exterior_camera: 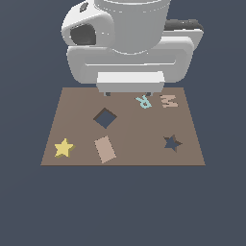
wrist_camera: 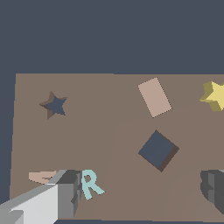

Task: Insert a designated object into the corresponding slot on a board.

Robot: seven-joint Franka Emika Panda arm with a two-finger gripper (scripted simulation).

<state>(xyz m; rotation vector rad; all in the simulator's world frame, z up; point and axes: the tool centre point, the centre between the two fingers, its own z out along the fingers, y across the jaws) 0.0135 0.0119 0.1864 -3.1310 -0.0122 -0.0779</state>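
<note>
Exterior view: one board [exterior_camera: 125, 144], two cutouts (star slot [exterior_camera: 172, 143], diamond cutout [exterior_camera: 105, 118]). One yellow star [exterior_camera: 63, 148] lies near board's left corner. Gripper [wrist_camera: 140, 192] fingers spread, holding nothing.

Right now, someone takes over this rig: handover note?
Gripper: open, empty, hovering over the board's far edge near the pale blue R.
Yellow star: lying flat at the board's near corner, exterior view's left, untouched.
Star slot: empty, near side, exterior view's right.
Done: nothing yet.
Left: reach the star, grasp, carry across past the tan block, align the points, insert.
</note>
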